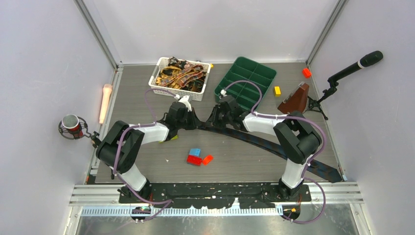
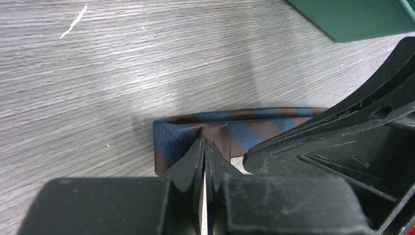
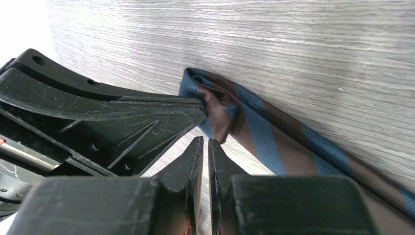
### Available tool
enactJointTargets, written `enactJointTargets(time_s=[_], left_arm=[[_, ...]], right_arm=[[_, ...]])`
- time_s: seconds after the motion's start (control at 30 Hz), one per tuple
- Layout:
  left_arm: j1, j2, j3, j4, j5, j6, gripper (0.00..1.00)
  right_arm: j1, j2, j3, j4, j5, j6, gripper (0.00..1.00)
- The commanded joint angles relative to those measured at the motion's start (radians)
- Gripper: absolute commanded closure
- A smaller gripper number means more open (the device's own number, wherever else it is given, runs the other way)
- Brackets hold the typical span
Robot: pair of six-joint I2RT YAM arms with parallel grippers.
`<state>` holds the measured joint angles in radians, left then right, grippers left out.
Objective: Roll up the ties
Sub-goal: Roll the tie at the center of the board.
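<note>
A long tie (image 1: 264, 141) lies across the table from the centre to the near right edge. It looks dark from above and brown with blue diagonal stripes in the wrist views. Its left end is folded over (image 2: 176, 134). My left gripper (image 2: 204, 142) is shut on this folded end, also visible from above (image 1: 193, 122). My right gripper (image 3: 205, 142) is shut with its tips right beside the fold (image 3: 220, 110), holding nothing I can see; from above it (image 1: 205, 122) faces the left gripper. More patterned ties fill the white basket (image 1: 201, 89).
A green divided tray (image 1: 222, 95) stands right of the basket. Blue, red and orange bricks (image 1: 195, 156) lie near the centre front. A yellow brick (image 1: 277, 90), an orange brick (image 1: 307, 72) and a brown wedge-shaped object (image 1: 293, 100) are at the right. A microphone stands at the right side, and a red can in a holder at the left.
</note>
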<state>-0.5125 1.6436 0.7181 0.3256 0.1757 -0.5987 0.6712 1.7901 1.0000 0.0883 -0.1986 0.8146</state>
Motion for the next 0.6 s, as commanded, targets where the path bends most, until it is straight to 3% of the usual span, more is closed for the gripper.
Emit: enactJointTargets(time_s=[0.0, 0.57], left_arm=[[-0.005, -0.003, 0.031, 0.049, -0.013, 0.0, 0.97], [-0.006, -0.026, 0.019, 0.042, -0.029, 0.001, 0.98]], right_arm=[[0.0, 0.02, 0.019, 0.07, -0.043, 0.023, 0.85], [-0.001, 0.126, 0.089, 0.026, 0.008, 0.023, 0.85]])
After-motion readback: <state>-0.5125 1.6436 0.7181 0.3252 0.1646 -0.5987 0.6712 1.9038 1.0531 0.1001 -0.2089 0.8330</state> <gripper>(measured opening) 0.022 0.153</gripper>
